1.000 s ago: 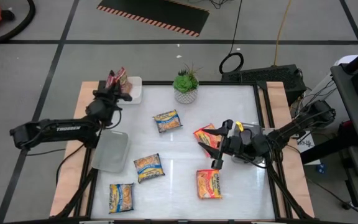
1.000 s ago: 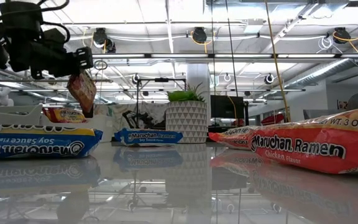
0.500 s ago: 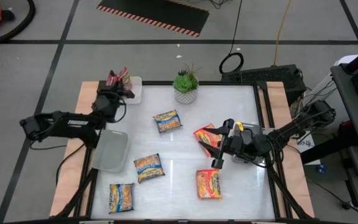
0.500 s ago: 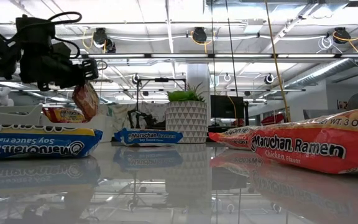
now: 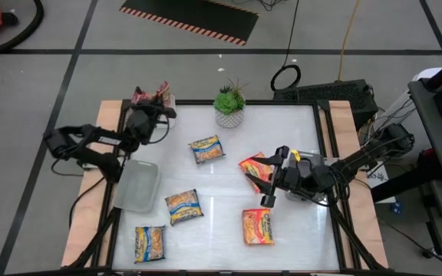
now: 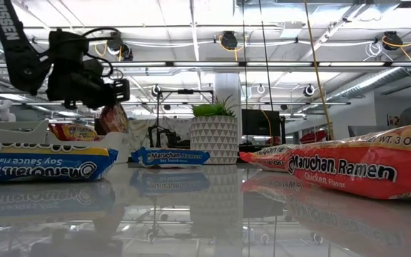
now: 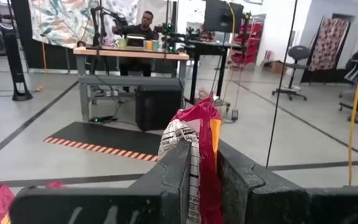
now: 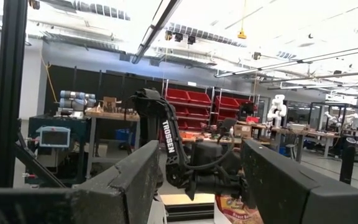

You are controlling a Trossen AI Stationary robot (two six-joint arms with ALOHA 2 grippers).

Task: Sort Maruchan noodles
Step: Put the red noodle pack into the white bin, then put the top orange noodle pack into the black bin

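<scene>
My left gripper (image 5: 158,113) is at the table's far left corner, over the white tray (image 5: 167,119), shut on a dark red Maruchan packet (image 6: 113,118). Another dark red packet (image 5: 139,96) lies in that tray. Blue-and-yellow packets (image 5: 206,149) (image 5: 183,205) (image 5: 150,243) and orange packets (image 5: 255,165) (image 5: 258,226) lie flat on the white tabletop. My right gripper (image 5: 271,180) hovers open right of centre, beside the upper orange packet, with nothing between its fingers (image 8: 135,180). My left gripper pinches the dark red packet between its two fingers, which press on its flat faces (image 7: 199,163). The fingers come level from the table's left. The packet (image 6: 114,123) stands on edge in the hold, clear of the table, and part of it hangs below the fingers.
A potted plant (image 5: 229,106) stands at the far edge, just right of the white tray. A grey tray (image 5: 136,186) lies near the left edge. Wooden strips (image 5: 332,130) border the table on both sides.
My left gripper has carried the dark red packet toward the table's right and a little down, over the white tray, staying shut on it. The packet still hangs clear below the fingers.
</scene>
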